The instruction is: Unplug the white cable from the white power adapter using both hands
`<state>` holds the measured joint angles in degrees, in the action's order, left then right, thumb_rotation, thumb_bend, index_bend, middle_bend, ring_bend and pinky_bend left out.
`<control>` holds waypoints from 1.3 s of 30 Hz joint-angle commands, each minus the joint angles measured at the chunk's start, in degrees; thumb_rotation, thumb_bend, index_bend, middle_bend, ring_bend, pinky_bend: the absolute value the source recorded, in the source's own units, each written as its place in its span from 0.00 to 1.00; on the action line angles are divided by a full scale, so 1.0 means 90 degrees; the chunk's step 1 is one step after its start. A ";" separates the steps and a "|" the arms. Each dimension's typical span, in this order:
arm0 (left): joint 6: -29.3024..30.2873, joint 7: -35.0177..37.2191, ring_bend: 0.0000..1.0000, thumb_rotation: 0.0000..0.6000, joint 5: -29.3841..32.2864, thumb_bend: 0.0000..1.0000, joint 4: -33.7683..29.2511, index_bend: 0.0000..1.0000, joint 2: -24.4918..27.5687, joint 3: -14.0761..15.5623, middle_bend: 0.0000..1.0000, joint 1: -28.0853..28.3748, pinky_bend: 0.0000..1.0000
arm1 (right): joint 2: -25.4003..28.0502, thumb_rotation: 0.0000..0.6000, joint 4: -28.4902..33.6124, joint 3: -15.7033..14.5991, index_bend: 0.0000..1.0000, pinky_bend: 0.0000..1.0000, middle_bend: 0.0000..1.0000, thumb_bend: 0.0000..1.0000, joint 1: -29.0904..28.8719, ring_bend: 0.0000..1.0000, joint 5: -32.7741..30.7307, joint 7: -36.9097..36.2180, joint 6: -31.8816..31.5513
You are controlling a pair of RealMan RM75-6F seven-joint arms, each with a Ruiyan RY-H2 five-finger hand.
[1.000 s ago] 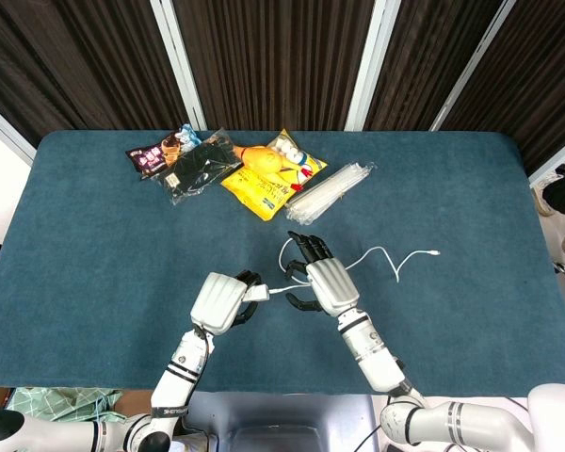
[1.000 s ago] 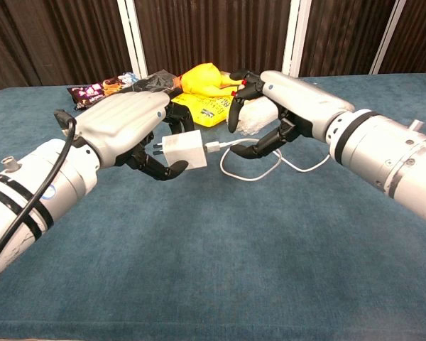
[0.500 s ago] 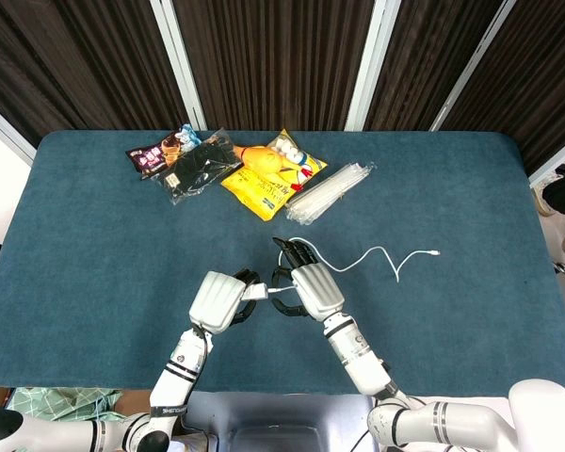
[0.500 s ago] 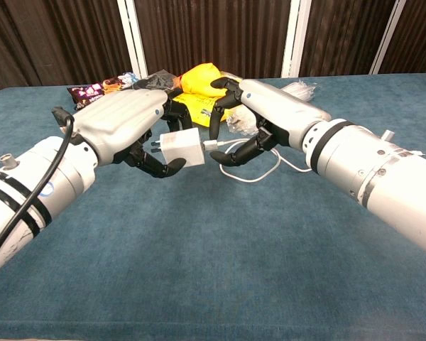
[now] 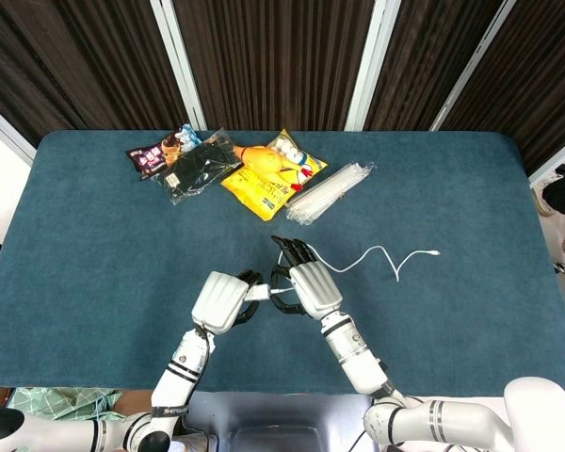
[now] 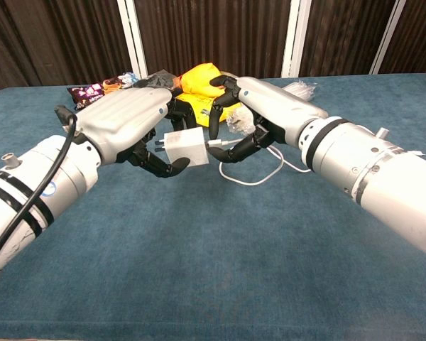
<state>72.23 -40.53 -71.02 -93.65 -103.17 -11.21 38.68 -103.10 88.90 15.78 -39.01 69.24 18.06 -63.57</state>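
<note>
Both hands now meet above the table (image 5: 94, 235). The left hand (image 6: 124, 124) holds the white power adapter (image 6: 187, 147) in its curled fingers, lifted clear, while the right hand (image 6: 259, 106) has closed in from a second ago — its fingers now at the plug of the white cable (image 6: 259, 177), though a firm pinch I cannot tell. The pull looks imminent. Both views show the plug seated; the head view shows the cable's far end (image 5: 435, 252) lying loose.
</note>
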 commanded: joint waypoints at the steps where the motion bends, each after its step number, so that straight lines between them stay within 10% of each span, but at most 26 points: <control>1: 0.0009 0.0004 1.00 1.00 -0.0013 0.56 -0.0016 0.78 0.0003 0.0014 0.87 -0.0006 1.00 | 0.0013 1.00 0.0009 0.0007 0.67 0.00 0.12 0.46 -0.0017 0.00 -0.0032 0.0001 0.0013; 17: 0.0117 -0.0030 1.00 1.00 -0.0096 0.56 -0.0237 0.79 0.0119 0.0084 0.87 -0.0090 1.00 | -0.0020 1.00 0.0077 -0.0009 0.88 0.00 0.22 0.63 -0.0089 0.00 -0.0206 0.0168 -0.0040; 39: -0.0203 0.0342 1.00 1.00 -0.0007 0.53 0.0277 0.79 0.0487 -0.0040 0.87 -0.0029 1.00 | 0.0734 1.00 0.0304 -0.0232 0.90 0.00 0.24 0.63 0.0064 0.00 -0.0589 0.0883 -0.0073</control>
<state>71.21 -38.61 -71.49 -92.70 -99.53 -11.47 38.42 -97.31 91.62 14.34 -38.78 64.14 25.57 -64.65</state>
